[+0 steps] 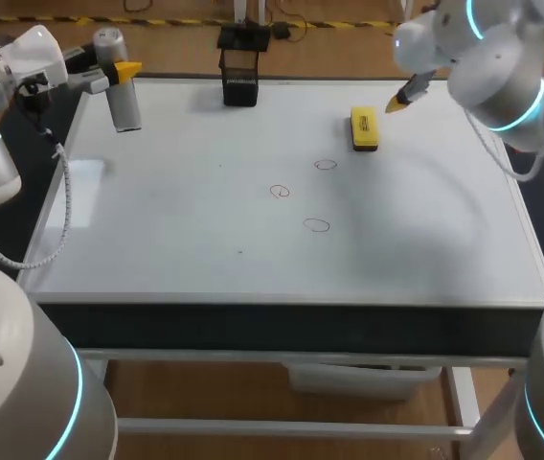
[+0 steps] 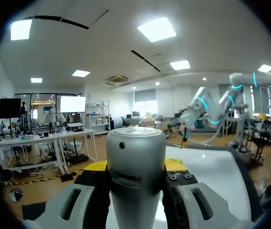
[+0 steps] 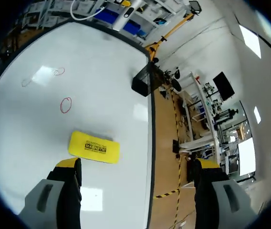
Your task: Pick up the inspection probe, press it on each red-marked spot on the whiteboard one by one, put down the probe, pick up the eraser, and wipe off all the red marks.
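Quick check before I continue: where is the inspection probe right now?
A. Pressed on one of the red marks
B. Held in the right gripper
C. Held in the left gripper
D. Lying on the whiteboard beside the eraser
C: the silver probe is clamped between the two yellow-tipped fingers of the left gripper, off the board's far left corner, while the right gripper is open near the eraser.

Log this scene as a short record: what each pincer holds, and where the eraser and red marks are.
left pincer: shut on the probe, at the whiteboard far left corner
right pincer: open, empty, near the eraser
eraser: flat on the whiteboard, untouched
red marks: three circles mid-board, none wiped
black holder: at the far edge
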Robot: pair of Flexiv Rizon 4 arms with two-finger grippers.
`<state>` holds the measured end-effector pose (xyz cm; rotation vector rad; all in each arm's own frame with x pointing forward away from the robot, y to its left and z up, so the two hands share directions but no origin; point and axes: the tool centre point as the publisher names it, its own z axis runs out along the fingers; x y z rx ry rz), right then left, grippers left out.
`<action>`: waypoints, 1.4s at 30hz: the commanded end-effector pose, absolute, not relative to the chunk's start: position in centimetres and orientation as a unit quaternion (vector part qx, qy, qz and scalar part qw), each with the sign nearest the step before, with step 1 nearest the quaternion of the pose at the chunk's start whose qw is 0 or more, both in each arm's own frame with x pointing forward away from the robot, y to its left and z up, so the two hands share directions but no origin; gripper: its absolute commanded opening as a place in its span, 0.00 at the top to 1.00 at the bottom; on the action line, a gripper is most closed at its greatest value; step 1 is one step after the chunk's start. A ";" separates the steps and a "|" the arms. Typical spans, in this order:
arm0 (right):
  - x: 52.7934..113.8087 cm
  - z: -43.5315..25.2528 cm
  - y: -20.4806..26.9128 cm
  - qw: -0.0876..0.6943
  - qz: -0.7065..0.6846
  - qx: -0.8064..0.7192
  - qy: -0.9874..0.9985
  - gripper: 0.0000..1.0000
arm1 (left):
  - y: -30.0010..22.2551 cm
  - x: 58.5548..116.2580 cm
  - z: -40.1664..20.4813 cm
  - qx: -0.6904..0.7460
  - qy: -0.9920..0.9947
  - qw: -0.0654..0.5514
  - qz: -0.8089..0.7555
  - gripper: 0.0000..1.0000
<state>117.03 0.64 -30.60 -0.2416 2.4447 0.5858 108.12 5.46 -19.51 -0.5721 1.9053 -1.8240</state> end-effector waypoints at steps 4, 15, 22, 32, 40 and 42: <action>117.1 -30.1 0.9 0.316 0.035 -0.303 0.899 0.00 | 5.4 108.1 -19.5 -0.207 0.687 0.222 -0.660 1.00; 117.9 -30.7 1.3 0.303 0.045 -0.337 0.890 0.00 | 5.4 108.1 -19.5 -0.207 0.687 0.222 -0.660 1.00; 120.0 -34.0 3.4 0.223 0.057 -0.486 0.843 0.00 | 5.4 108.1 -19.5 -0.207 0.687 0.222 -0.660 1.00; 119.5 -36.0 4.0 0.170 0.038 -0.608 0.774 0.00 | 5.4 108.1 -19.5 -0.207 0.687 0.222 -0.660 1.00; 118.6 -37.4 3.4 0.137 0.036 -0.681 0.718 0.00 | 5.4 108.1 -19.5 -0.207 0.687 0.222 -0.660 1.00; 118.3 -37.8 3.2 0.135 0.034 -0.682 0.718 0.00 | 5.4 108.1 -19.5 -0.207 0.687 0.222 -0.660 1.00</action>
